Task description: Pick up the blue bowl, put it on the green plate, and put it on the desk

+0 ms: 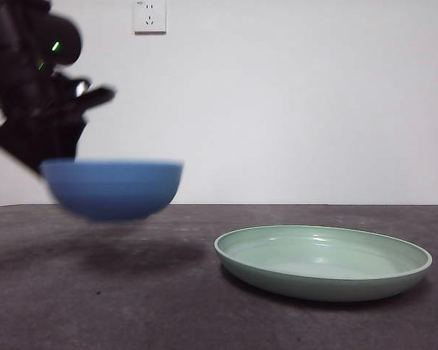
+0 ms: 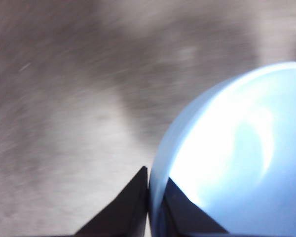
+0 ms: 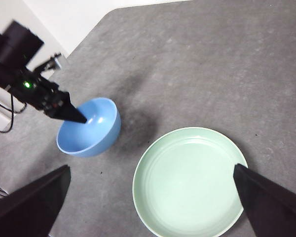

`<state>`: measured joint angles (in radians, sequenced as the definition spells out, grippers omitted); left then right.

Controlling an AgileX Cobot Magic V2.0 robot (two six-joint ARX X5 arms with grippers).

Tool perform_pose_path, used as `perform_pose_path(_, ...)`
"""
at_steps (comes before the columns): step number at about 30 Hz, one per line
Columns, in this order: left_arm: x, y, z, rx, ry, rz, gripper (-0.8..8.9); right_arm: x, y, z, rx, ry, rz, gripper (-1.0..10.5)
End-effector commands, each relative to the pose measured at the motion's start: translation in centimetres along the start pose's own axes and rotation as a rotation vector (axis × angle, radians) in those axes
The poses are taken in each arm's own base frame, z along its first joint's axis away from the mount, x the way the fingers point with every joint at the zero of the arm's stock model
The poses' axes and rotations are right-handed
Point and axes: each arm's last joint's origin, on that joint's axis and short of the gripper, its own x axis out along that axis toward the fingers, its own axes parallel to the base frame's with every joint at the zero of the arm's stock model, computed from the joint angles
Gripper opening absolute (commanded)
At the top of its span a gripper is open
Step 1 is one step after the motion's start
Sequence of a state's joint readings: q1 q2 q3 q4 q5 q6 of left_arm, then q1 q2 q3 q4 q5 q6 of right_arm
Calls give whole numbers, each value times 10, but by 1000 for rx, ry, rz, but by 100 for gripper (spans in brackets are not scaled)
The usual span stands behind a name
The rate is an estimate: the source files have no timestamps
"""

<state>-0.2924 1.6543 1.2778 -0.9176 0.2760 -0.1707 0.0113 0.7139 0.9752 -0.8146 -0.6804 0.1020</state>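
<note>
Carrying blue bowl [image 1: 113, 189] mid-left of frame, clear of desk [image 1: 168, 306]: left tool [image 2: 149, 197] pinches its rim. Green plate [image 1: 323, 261] sits lower right, empty. Next: traverse right, lower onto plate centre. Right tool [image 3: 148, 197] spread, idle above.

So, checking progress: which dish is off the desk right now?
The blue bowl, held by its rim in the left gripper; the green plate lies flat on the desk.

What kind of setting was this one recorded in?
Probably an indoor lab or test bench: a bare white wall with a wall socket, and a dark grey matte desk holding only a pale green plate and a held blue bowl.
</note>
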Motion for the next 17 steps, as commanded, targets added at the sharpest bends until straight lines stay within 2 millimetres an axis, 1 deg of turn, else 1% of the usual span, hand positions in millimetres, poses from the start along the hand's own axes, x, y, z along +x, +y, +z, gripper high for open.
perform_pose_path(1, -14, -24, 12, 53, -34, -22, 15, -3, 3, 5, -12, -17, 3, 600)
perform_pose_path(6, -31, -65, 19, 136, -60, -61, 15, -3, 3, 5, -12, -17, 3, 600)
perform_pose_path(10, -30, -98, 24, 211, -56, -91, 15, -3, 3, 5, -12, -17, 2, 600)
perform_pose_path(13, -19, -120, 28, 255, -44, -68, 15, -3, 3, 5, -12, -17, 2, 600)
perform_pose_path(17, 7, -147, 35, 310, -10, -23, 15, -3, 3, 5, -12, -17, 2, 600)
